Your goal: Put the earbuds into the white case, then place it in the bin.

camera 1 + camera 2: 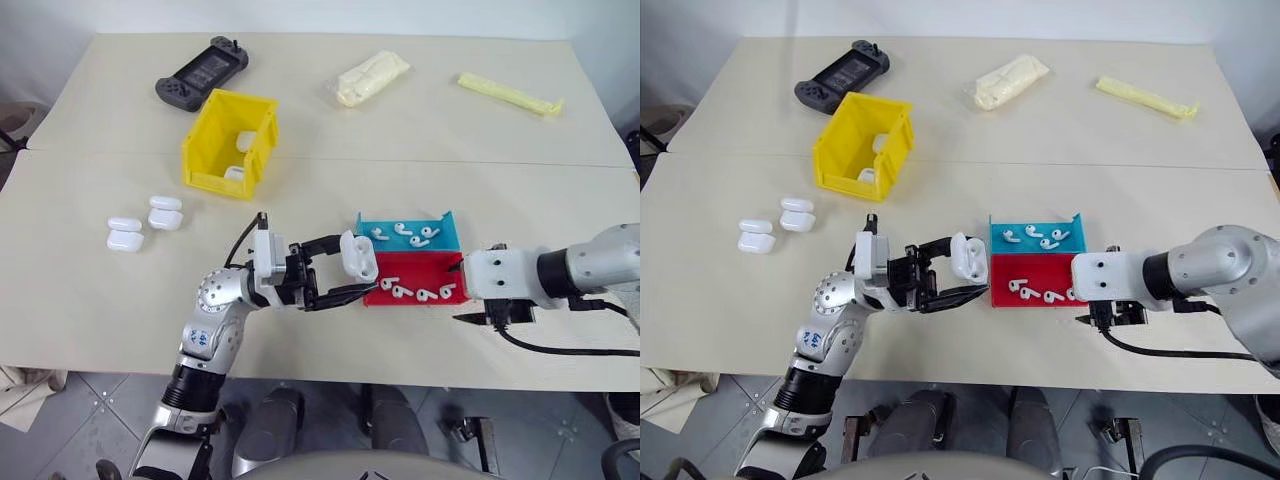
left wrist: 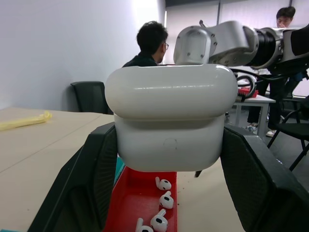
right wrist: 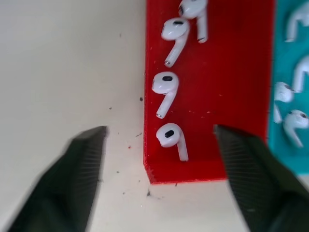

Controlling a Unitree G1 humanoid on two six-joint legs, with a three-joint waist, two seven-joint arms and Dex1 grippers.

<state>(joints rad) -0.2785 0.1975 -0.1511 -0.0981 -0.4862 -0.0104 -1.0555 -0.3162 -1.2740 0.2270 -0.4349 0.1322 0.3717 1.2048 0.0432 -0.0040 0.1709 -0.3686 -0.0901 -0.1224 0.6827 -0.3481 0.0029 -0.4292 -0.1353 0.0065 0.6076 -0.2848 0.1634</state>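
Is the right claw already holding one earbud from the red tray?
No, the right claw is open above the red tray, and the earbuds lie untouched between its fingers.

an office: seated person (image 2: 149, 46), black chairs (image 2: 91, 96), desks (image 2: 253, 102).

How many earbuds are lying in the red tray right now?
4, all lying loose in the red tray: earbuds at and. The held white case could hide another near the tray's left end.

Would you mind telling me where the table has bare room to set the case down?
Free: the table in front of the spare cases. Crowded: around the red tray and teal tray.
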